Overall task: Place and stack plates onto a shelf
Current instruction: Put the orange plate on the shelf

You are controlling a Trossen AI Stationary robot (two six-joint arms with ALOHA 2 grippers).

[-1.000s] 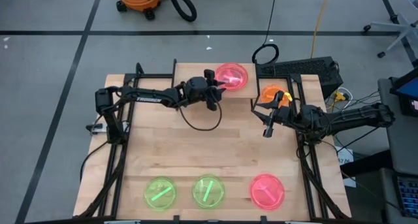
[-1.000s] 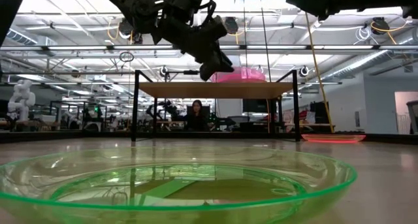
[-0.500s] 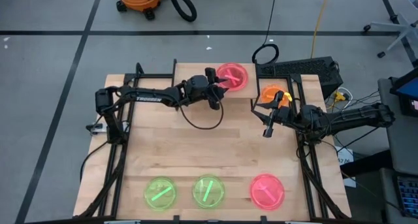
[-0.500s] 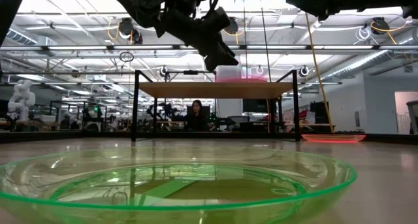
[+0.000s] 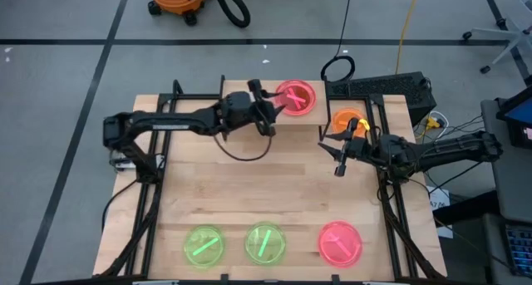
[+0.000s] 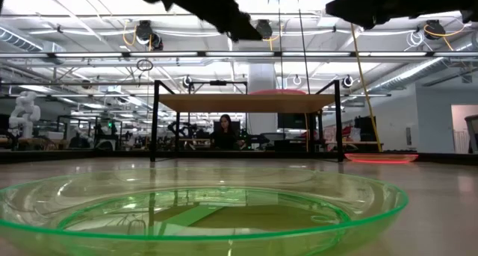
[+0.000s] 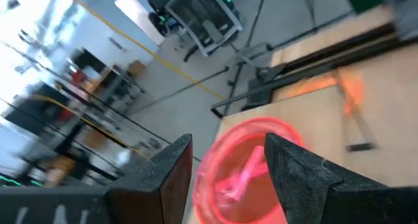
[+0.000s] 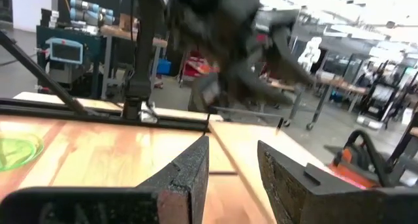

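Bright overhead ceiling lights glare; left wrist view motion-blurred, soft shadows

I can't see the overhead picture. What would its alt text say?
Seen from above, a pink plate sits on a small shelf, the left gripper open just beside it. The right gripper waits open near an orange plate; three plates line the near edge.

Bare tabletop is lying open across the frame's middle. The shelf and left gripper are crowding the upper centre, while three plates are lining the bottom edge.
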